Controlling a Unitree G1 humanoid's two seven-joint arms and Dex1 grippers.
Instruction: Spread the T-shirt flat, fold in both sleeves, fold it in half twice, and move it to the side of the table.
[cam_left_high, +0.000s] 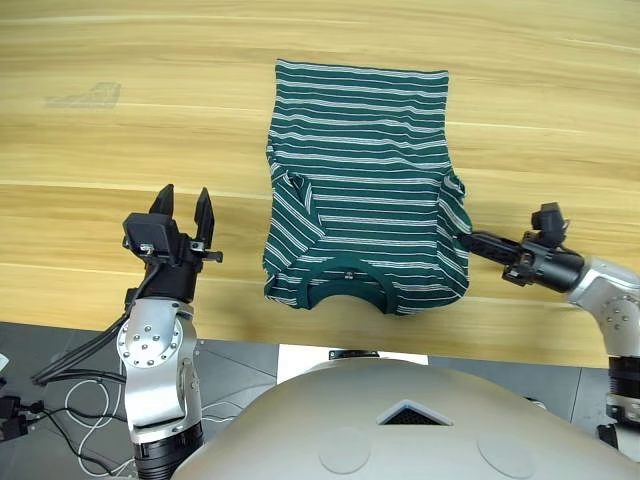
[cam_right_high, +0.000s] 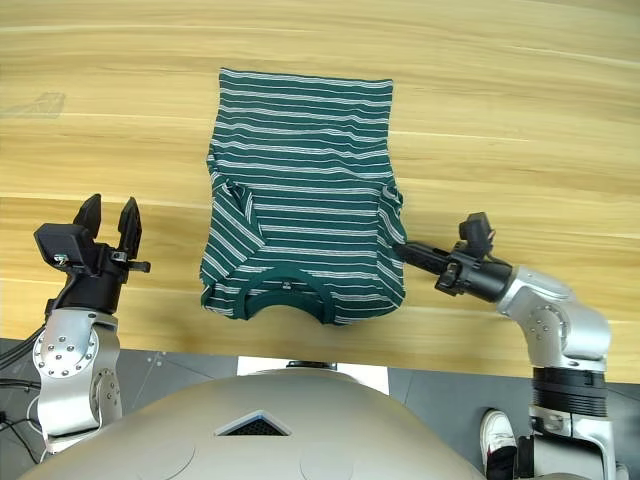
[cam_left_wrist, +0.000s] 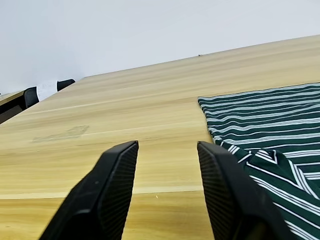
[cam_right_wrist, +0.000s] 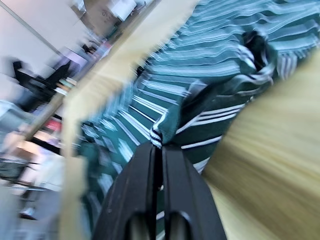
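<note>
Our T-shirt (cam_left_high: 365, 170) lies by the middle of the surface's (cam_left_high: 120, 150) near edge, our right end effector (cam_left_high: 470, 238) pinches its side, our left end effector (cam_left_high: 183, 200) sits partly open nearby, and we fear a hard tug could mess up the tucked sleeve.

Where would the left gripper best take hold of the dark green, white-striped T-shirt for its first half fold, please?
Likely the T-shirt at its near left corner beside the collar, the open left gripper coming low from the robot's left: the right gripper pinches the matching right edge.
</note>
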